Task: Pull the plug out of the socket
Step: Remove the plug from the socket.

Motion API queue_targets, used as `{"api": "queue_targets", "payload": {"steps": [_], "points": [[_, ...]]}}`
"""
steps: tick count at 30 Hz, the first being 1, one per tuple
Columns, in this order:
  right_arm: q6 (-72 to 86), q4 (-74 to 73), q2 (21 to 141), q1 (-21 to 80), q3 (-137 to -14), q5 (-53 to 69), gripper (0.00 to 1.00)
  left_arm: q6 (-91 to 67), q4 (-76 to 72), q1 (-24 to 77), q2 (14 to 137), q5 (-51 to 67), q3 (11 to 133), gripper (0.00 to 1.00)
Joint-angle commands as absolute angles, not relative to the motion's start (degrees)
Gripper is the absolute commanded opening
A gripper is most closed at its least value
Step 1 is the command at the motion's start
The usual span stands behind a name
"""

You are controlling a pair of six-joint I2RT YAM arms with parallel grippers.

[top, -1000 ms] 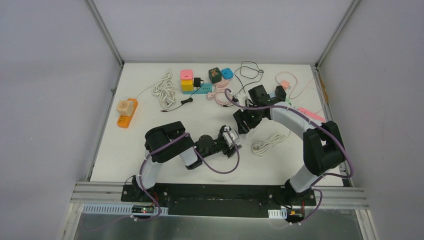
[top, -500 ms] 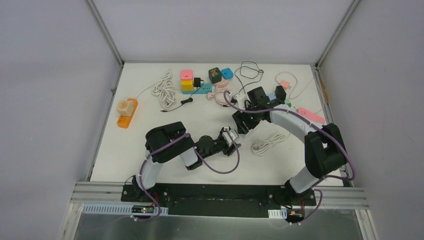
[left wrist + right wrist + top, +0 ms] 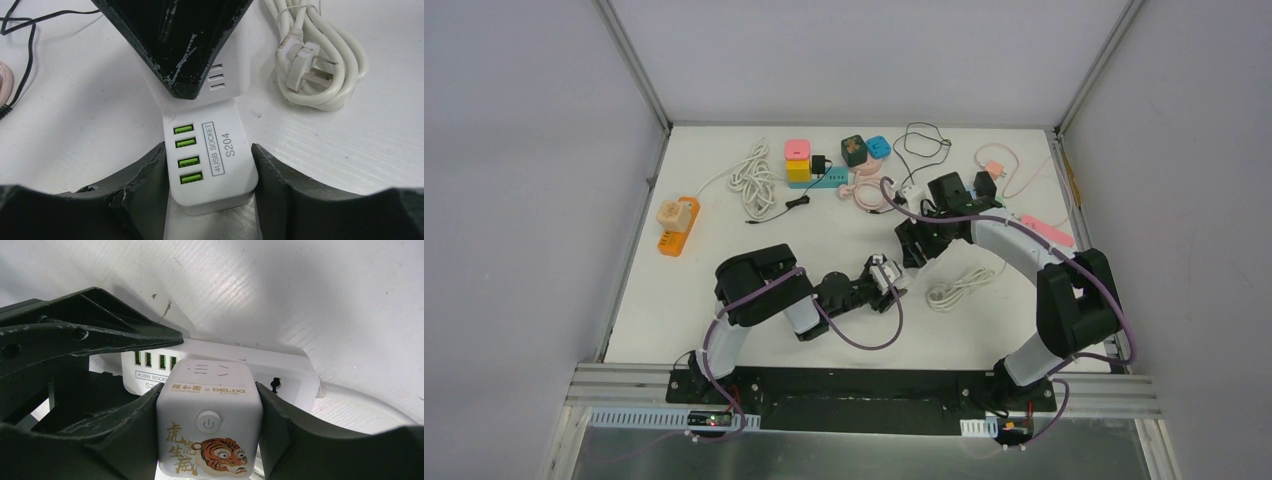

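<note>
Black fingers [image 3: 125, 425] of the right gripper [image 3: 208, 390] are pressed narrow against both flanks of the white tiger-printed cube plug [image 3: 209, 430], which is seated on the top face of the white power strip [image 3: 235, 165], mid-table. The strip's USB end is pinched between the fingers [image 3: 135, 185] of the left gripper [image 3: 207, 150], closed onto its two long sides and held low to the table [image 3: 724, 230]. The step in hand is judged to be the pull itself. The plug should be drawn straight along its pins, up and away from the strip's face, without rocking, while the strip is pinned down by the left grip so that it is not lifted with the plug. A firm hold is called for, since the cube's smooth sides could slip. Room overhead appears free. A coiled white cable [image 3: 310, 65] lies just beside the strip on its right and should be kept out of the sweep. The coloured cube sockets [image 3: 799, 160] at the back edge and the orange strip [image 3: 671, 240] at the left edge are well apart, and no table edge is near.
</note>
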State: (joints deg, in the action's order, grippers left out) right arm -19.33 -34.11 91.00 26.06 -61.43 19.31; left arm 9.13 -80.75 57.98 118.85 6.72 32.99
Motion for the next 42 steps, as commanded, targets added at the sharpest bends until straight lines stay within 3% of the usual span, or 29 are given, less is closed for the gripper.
{"api": "queue_targets", "payload": {"steps": [1,12,24,42], "points": [[-19.87,-35.47,88.79,24.85,-62.06,23.82,0.0,10.41,-81.0,58.31,120.16,8.3,32.53,0.0],[-19.82,-33.88,90.36,31.11,-61.35,21.71,0.0,10.11,-80.93,58.32,120.07,7.93,32.43,0.0],[-19.6,-34.66,90.07,26.04,-61.83,21.62,0.0,10.07,-80.89,58.27,120.04,8.77,32.34,0.0],[-20.65,-34.26,89.54,31.22,-61.92,20.62,0.0,8.8,-80.84,57.8,120.01,9.76,32.43,0.0]]}}
